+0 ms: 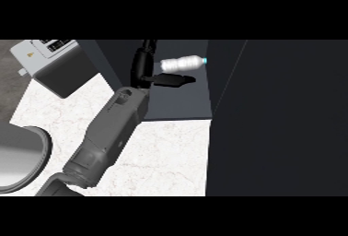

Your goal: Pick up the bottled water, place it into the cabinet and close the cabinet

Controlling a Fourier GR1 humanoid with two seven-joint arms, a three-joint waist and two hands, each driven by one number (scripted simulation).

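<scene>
The bottled water (182, 63), white with a blue cap, lies on its side inside the dark cabinet (180, 103), cap pointing right. One grey forearm comes up from the lower left, and its black left hand (151, 77) reaches into the cabinet's opening. Its thumb stretches straight out just under the bottle, and the fingers stand up at the bottle's left end. Nothing curls round the bottle, and it shows whole. The cabinet door (285, 120) stands open as a large dark panel on the right. The right hand shows nowhere.
A pale marble counter (163, 156) runs below the cabinet. A round metal sink basin (27, 156) sits at the left edge. At the upper left stands a grey appliance (51, 60).
</scene>
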